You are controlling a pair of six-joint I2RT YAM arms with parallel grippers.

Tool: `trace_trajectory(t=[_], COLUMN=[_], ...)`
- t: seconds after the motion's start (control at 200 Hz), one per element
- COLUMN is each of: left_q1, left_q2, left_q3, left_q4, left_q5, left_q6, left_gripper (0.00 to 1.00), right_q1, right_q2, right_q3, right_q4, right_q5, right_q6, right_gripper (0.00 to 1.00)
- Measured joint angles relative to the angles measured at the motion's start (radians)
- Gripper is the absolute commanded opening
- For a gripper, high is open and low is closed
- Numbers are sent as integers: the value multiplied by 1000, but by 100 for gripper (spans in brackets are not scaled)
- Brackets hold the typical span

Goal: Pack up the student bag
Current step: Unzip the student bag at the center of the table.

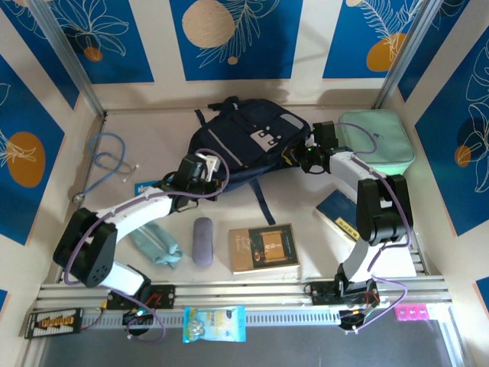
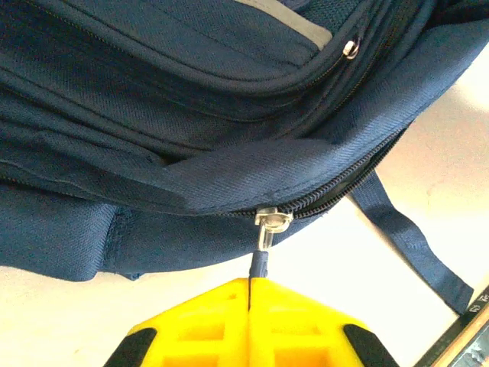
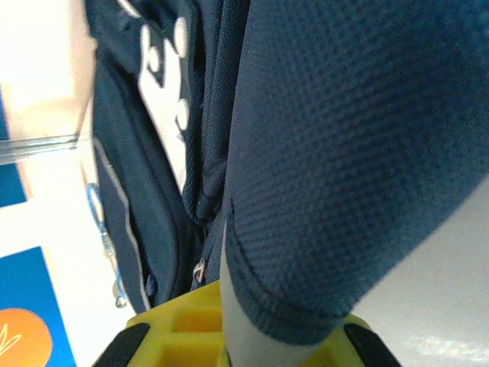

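The student bag (image 1: 244, 141) lies flat at 12 o'clock on the bench (image 1: 160, 126). At the bag's 8 o'clock edge, the left claw (image 2: 250, 284) is pressed together, pinching a zipper pull (image 2: 267, 229). The right claw (image 1: 294, 157) sits at the bag's 3 o'clock side. Padded mesh fabric (image 3: 344, 153) covers its tips, so I cannot tell whether it grips

White arms (image 1: 134, 210) with black joints, purple cables (image 1: 67, 256) and yellow fingers (image 2: 206, 321).
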Motion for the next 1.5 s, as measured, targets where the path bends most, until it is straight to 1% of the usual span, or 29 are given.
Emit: trace_trajectory(t=[0.065, 0.14, 0.21, 0.26, 0.285, 0.355, 0.42, 0.47, 0.54, 0.695, 0.85, 1.07, 1.215, 1.365, 1.44, 1.5], left_q1=[-2, -7, -13, -13, -14, -13, -13, -14, -18, -31, -60, -96, -97, -97, -97, -97], left_q2=[30, 62, 87, 99, 102, 109, 112, 112, 112, 118, 167, 230, 254, 268, 277, 285], left_q3=[28, 60, 84, 90, 90, 90, 90, 87, 77, 70, 89, 129, 161, 169, 176, 184], left_q4=[-21, -44, -60, -67, -70, -78, -77, -67, -47, -35, -42, -73, -85, -86, -89, -90], left_q5=[28, 42, 45, 45, 45, 59, 89, 115, 144, 161, 141, 41, -22, -44, -44, -46], left_q6=[8, 12, 18, 22, 28, 34, 31, 30, 30, 36, 53, 66, 67, 67, 67, 64], left_gripper=[0, 0, 0, 11, 19, 28, 34, 36, 38, 39, 38, 31, 31, 30, 26, 21], right_q1=[-6, -11, -11, -11, -11, -11, -11, -11, -10, -10, -10, 0, 9, 16, 16, 16], right_q2=[10, 7, -3, -14, -18, -32, -51, -74, -116, -198, -225, -225, -225, -227, -227, -227], right_q3=[0, -1, -8, -16, -19, -27, -37, -47, -60, -76, -95, -132, -141, -143, -143, -143], right_q4=[-4, -2, 4, 0, 0, -4, -11, -20, -37, -56, -58, -62, -61, -61, -61, -61], right_q5=[26, 53, 76, 86, 90, 98, 103, 110, 125, 145, 145, 144, 141, 135, 134, 134], right_q6=[-16, -26, -31, -33, -34, -32, -31, -35, -34, -25, -12, 16, 27, 31, 32, 32], right_gripper=[27, 38, 41, 41, 42, 45, 51, 55, 58, 60, 60, 60, 60, 60, 60, 60])
